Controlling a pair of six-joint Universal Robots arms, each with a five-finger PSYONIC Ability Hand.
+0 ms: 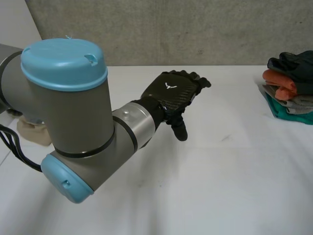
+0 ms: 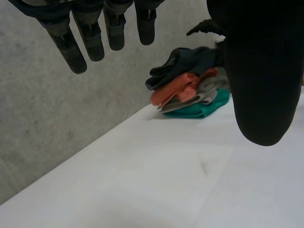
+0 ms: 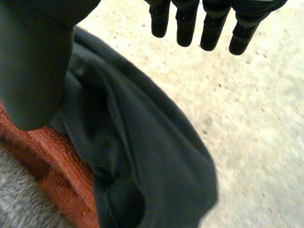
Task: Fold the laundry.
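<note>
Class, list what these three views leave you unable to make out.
- Head view: the laundry pile is cut off by the view's edge, so its extent is unknown.
- Head view: a beige thing is half hidden behind the left arm.
- Left wrist view: the left hand covers part of the pile.
- Right wrist view: it is unclear whether the right hand touches the dark garment.

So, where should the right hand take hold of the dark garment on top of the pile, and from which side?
Probably the raised fold of the dark grey garment, which lies topmost, over the orange garment. Come from above with the right hand, which is open just over it. The cloth bunches into a ridge there, so a pinch could likely lift it alone.
</note>
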